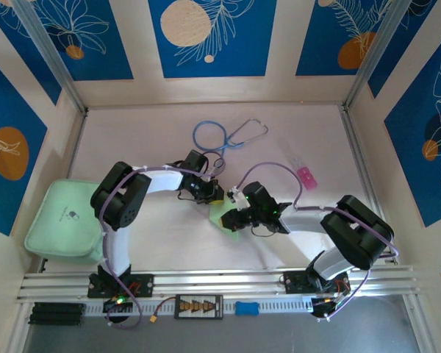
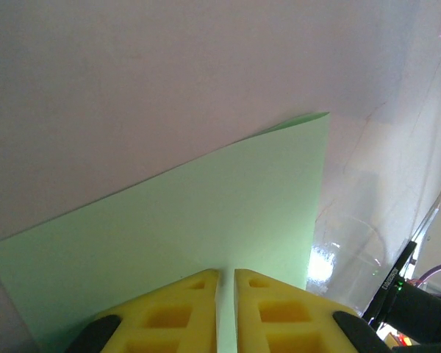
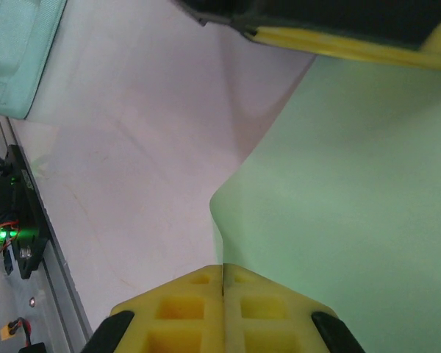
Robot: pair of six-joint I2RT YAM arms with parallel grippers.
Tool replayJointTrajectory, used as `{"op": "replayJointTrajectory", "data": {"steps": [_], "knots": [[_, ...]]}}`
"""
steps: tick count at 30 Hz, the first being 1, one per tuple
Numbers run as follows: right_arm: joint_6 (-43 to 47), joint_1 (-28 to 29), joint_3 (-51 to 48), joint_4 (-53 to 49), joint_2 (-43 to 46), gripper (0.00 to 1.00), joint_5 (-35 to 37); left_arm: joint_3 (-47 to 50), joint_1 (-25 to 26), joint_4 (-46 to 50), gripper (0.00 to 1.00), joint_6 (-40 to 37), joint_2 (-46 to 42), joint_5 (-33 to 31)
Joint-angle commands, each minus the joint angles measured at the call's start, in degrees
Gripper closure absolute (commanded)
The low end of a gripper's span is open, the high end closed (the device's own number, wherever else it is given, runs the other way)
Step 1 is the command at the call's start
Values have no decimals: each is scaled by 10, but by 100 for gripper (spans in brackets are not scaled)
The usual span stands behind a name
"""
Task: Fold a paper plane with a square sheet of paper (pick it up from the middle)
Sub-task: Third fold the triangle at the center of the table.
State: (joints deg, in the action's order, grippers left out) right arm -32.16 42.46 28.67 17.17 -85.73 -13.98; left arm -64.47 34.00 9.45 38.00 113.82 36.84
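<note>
Left claw (image 2: pixel 226 275) reaches over the pale green sheet (image 2: pixel 206 209) from the far left; right claw (image 3: pixel 223 271), just beside it to the near right, grips its edge

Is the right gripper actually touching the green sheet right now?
Touching. In the right wrist view the right gripper is shut on the edge of the square sheet of paper, which runs straight into the seam between its jaws.

Cream walls (image 1: pixel 136 44) with blue floral panels (image 1: pixel 242 44) enclose a pale table (image 1: pixel 132 140) edged by aluminium rails (image 1: pixel 220 279).
</note>
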Motion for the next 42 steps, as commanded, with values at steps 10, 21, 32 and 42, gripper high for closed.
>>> {"op": "replayJointTrajectory", "data": {"steps": [10,21,32,42], "knots": [[33,-43,-5,-1,-1,100,-24,0,5,23,84,-9,4,-16],[35,-47,-30,24,3,100,-6,5,5,19,84,-3,-2,-14],[38,-51,-37,32,1,100,15,5,5,14,83,0,0,-10],[52,-50,-41,39,-1,100,34,6,5,10,83,3,0,-10]]}}
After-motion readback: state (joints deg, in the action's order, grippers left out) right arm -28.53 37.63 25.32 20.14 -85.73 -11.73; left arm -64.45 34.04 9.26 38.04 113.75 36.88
